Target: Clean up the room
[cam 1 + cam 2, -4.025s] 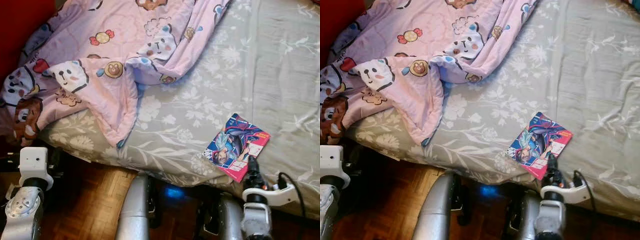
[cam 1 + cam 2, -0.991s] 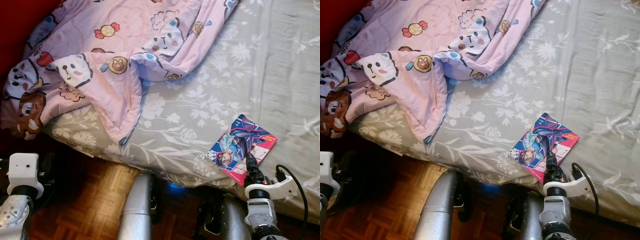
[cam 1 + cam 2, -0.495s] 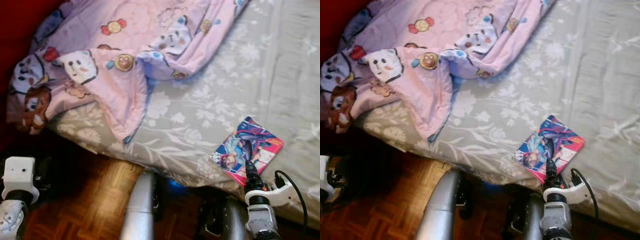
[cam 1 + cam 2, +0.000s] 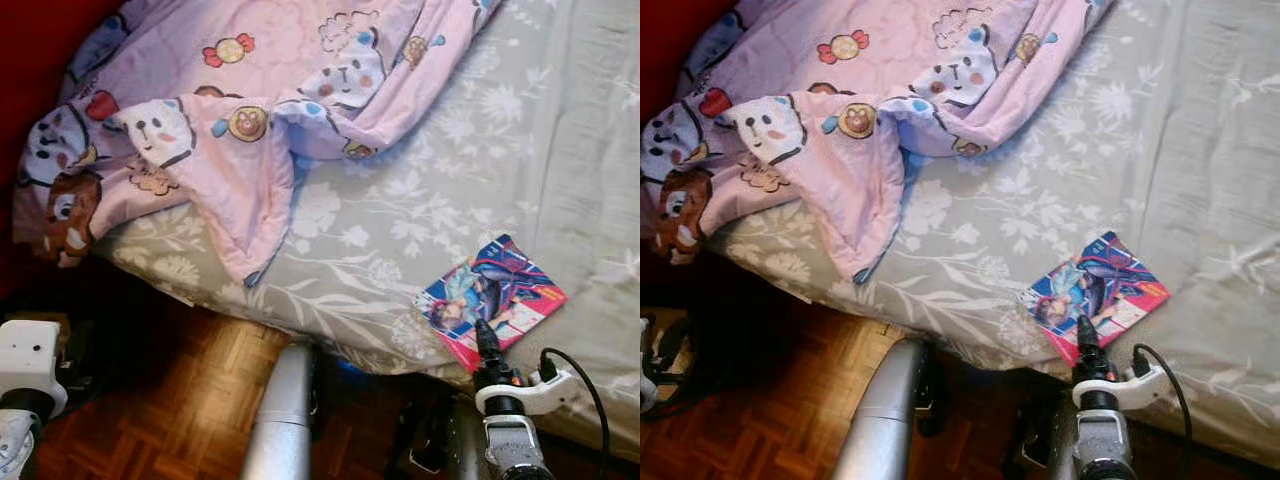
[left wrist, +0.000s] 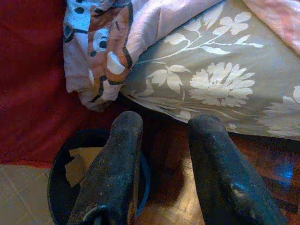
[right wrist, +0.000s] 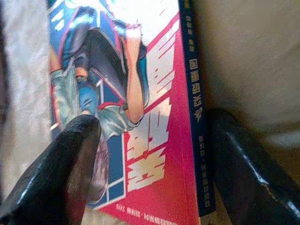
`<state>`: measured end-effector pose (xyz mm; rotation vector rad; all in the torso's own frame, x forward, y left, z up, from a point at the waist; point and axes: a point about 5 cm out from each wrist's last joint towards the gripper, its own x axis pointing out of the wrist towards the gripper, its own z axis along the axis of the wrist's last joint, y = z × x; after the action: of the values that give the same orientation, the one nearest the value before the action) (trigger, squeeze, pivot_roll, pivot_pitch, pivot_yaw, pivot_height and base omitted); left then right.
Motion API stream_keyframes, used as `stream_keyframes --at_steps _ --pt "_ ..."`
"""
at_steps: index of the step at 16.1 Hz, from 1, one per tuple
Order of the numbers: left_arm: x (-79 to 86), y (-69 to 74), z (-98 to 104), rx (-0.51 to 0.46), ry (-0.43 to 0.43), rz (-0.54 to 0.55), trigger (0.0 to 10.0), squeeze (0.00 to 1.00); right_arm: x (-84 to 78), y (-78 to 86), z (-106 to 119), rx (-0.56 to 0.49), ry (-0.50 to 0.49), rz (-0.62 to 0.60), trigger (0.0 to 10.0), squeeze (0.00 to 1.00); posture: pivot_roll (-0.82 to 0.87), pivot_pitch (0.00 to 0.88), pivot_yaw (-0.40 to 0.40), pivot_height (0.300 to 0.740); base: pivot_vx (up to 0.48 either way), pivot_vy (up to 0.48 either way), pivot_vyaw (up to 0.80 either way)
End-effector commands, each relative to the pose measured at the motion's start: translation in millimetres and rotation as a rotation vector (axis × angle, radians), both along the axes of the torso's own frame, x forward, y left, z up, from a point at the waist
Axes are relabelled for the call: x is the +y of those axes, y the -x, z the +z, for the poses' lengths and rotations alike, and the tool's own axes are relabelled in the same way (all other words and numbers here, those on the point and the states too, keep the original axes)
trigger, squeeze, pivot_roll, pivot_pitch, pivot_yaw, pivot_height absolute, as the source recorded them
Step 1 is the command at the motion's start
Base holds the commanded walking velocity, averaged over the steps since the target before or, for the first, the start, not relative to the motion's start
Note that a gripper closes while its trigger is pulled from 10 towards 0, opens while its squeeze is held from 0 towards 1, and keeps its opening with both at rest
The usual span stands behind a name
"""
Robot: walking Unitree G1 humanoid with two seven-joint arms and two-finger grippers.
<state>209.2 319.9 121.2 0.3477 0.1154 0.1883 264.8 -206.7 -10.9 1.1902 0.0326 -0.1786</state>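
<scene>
comic book (image 4: 492, 298), bright pink, blue and red cover, flat on the grey floral bed sheet (image 4: 420, 215), close to the near edge of the bed, on the robot's right side. cover up, turned at an angle to the mattress edge. in the right wrist view, same comic book (image 6: 136, 108) between the two fingers (image 6: 65, 173), dark spine with printed characters beside the far finger; whether the pads touch it, cannot tell.

right gripper (image 4: 484, 338) at the near corner of the book, pointing up onto the bed, black tips over the book's lower edge. fingers spread wide either side of the book, not closed on it. white bracket and black cable (image 4: 585, 385) just behind the gripper, at the wrist.

further out, pink quilt (image 4: 250, 110) with cartoon bears, pandas and sweets, bunched over the far left part of the bed, one fold hanging toward the edge, well apart from the book. wooden parquet floor (image 4: 170, 400) below the bed edge.

left gripper (image 5: 161, 173) low beside the bed, off to the left, fingers apart with nothing between them. beyond them, in the left wrist view, a dark round bin (image 5: 61, 183) with scraps of cardboard inside, on the floor, next to a red surface (image 5: 33, 79), under the hanging corner of the quilt.
</scene>
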Motion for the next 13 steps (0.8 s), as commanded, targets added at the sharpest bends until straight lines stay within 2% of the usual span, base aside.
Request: stream_keyframes --at_steps 1,2,3,4,5,8,13 --pt "8.0 10.1 -5 0.047 -0.002 0.028 10.0 0.0 41.6 8.8 -15 0.045 -0.094 0.151 10.0 0.0 0.49 0.598 0.212 0.63 0.0 0.0 0.0" --pt "7.6 10.1 -5 0.05 0.0 0.027 10.0 0.0 41.9 10.2 -16 0.052 -0.09 0.154 10.0 0.0 0.49 0.597 0.213 0.63 0.0 0.0 0.0" --pt "6.5 9.6 -5 0.052 0.001 0.024 10.0 0.0 36.4 15.0 -20 0.08 -0.093 0.124 0.8 0.0 0.49 0.598 0.215 0.63 0.0 0.0 0.0" --pt "6.3 9.5 -5 0.053 0.001 0.023 10.0 0.0 35.4 15.9 -20 0.083 -0.094 0.12 0.8 0.0 0.49 0.598 0.215 0.63 0.0 0.0 0.0" --pt "5.7 10.0 -5 0.054 0.002 0.022 10.0 0.0 31.9 19.0 -22 0.083 -0.098 0.11 0.0 0.0 0.49 0.606 0.219 0.63 0.0 0.0 0.0" --pt "4.3 12.3 -9 0.069 0.007 0.019 10.0 0.0 23.8 27.5 -26 0.089 -0.092 0.097 0.0 0.0 0.48 0.612 0.215 0.63 0.0 0.0 0.0" --pt "3.3 8.6 -11 0.063 0.017 0.031 10.0 0.0 18.7 15.6 -16 0.032 -0.079 0.083 0.0 0.0 0.46 0.6 0.193 0.63 0.0 0.0 0.0"
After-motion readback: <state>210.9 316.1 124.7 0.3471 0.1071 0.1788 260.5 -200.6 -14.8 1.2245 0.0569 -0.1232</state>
